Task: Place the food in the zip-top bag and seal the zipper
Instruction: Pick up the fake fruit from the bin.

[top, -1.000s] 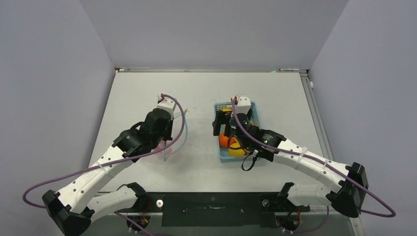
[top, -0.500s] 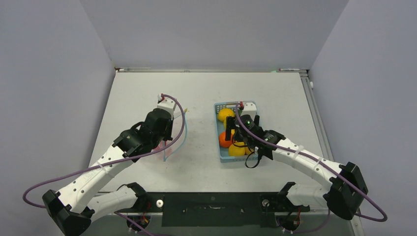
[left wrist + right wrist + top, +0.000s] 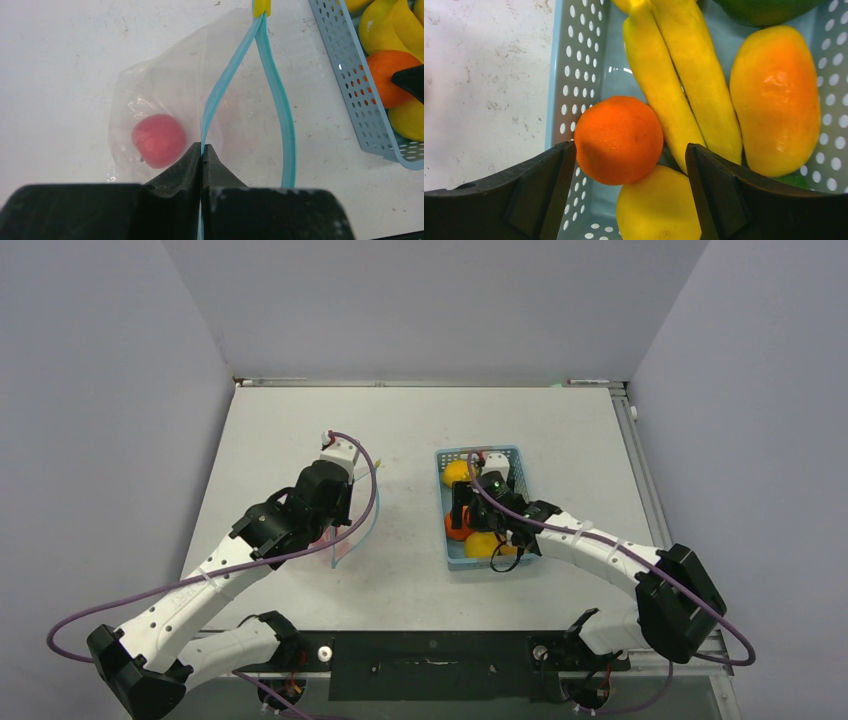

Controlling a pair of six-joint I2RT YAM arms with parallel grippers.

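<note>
Top external, bench (image 3: 300, 420): zip-top bag (image 3: 355, 536) lies left of centre, partly under the left arm; light-blue basket (image 3: 520, 462) right of centre, apart from it.
Top external, right gripper (image 3: 460, 518): down in the basket's near half; fingers too small to read.
Left wrist, left gripper (image 3: 202, 150): fingers clenched on one strip of the zipper (image 3: 222, 80); the other strip bows away, mouth gaping.
Left wrist, clearest here: red apple (image 3: 159, 140) inside the bag, seen through the plastic; yellow tab (image 3: 261, 7) at the zipper's far end.
Right wrist, fingers: spread wide, straddling the orange (image 3: 619, 140), one pad just against it, the other apart.
Right wrist, added detail: mango (image 3: 774, 95) and green fruit (image 3: 769, 7), unseen from the left wrist, beside bananas (image 3: 679, 90) and lemon (image 3: 659, 210).
</note>
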